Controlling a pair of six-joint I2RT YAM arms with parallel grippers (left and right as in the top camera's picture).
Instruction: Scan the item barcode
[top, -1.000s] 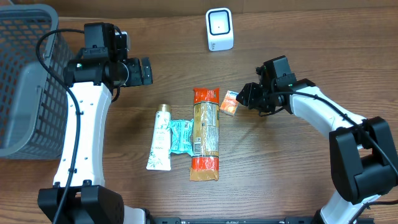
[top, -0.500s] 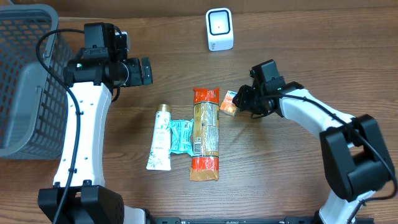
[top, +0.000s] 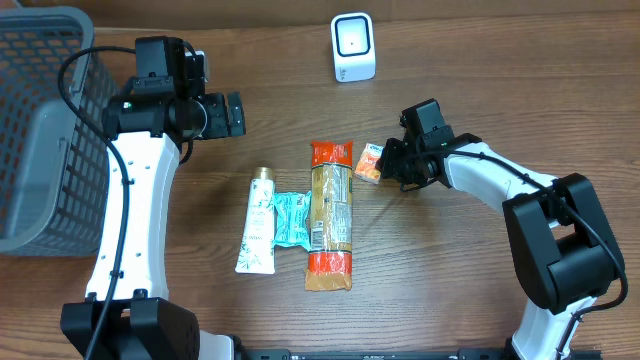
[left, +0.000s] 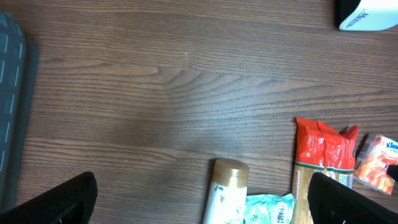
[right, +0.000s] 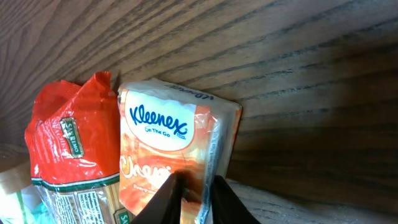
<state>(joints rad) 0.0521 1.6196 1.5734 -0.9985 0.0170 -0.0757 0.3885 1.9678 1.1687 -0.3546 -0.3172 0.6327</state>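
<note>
1. Found tissue pack lying just right of red packet.
2. Saw right gripper pinching its edge; left gripper spread wide.
3. Judged best: grip firmly, turn barcode toward far scanner.

The orange tissue pack reads "Kleenex On The Go".

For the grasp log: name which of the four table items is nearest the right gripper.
The orange Kleenex pack, rightmost in the row: the right gripper pinches its edge; the others lie untouched.
</note>
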